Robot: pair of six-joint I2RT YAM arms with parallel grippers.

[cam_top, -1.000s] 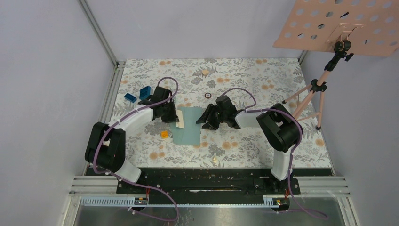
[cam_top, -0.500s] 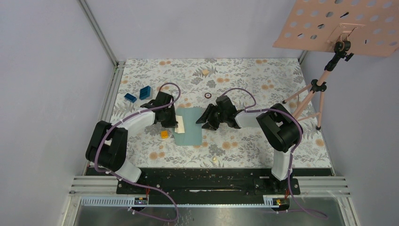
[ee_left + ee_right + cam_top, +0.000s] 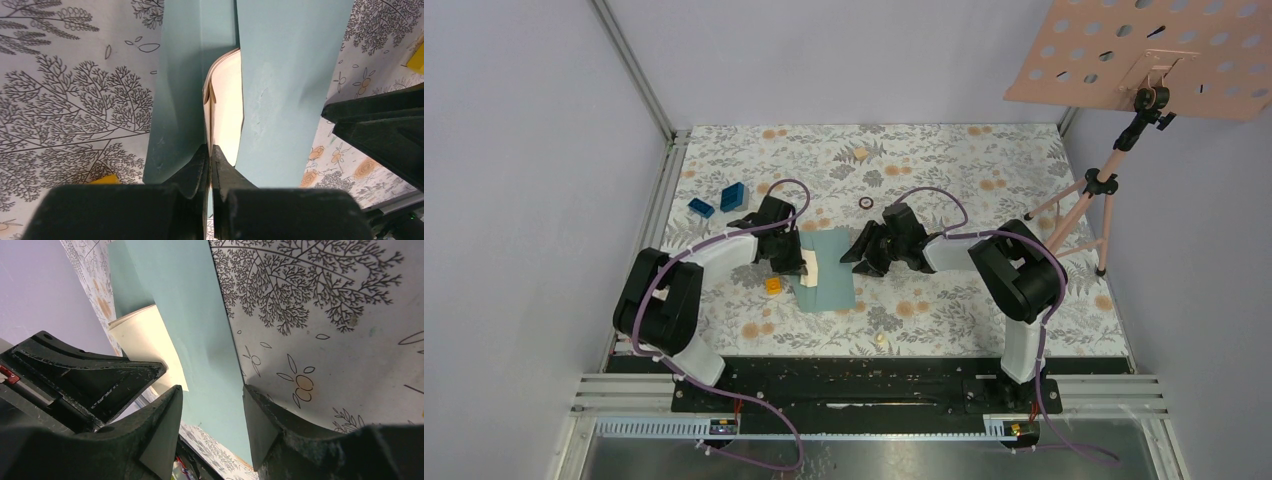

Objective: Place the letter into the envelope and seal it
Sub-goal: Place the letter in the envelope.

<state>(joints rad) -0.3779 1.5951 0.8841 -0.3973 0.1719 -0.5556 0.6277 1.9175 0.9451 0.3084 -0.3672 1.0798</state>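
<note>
The teal envelope (image 3: 832, 270) lies flat mid-table; it also shows in the left wrist view (image 3: 287, 90) and the right wrist view (image 3: 195, 320). The cream letter (image 3: 810, 268) sticks out of the envelope's left side, partly inside; it shows in the left wrist view (image 3: 227, 115) and the right wrist view (image 3: 147, 345). My left gripper (image 3: 799, 265) is shut on the letter's edge, as the left wrist view (image 3: 210, 150) shows. My right gripper (image 3: 861, 255) is open at the envelope's right edge, its jaws apart over the envelope in the right wrist view (image 3: 212, 405).
Two blue blocks (image 3: 719, 200) lie at the back left. A small yellow block (image 3: 773, 286) sits just left of the envelope. A dark ring (image 3: 865, 203) lies behind the right gripper. A pink perforated board on a tripod (image 3: 1114, 180) stands at the right.
My left gripper has moved lower and a little toward the front with the letter, which still sticks out of the envelope. The right gripper has stayed put.
</note>
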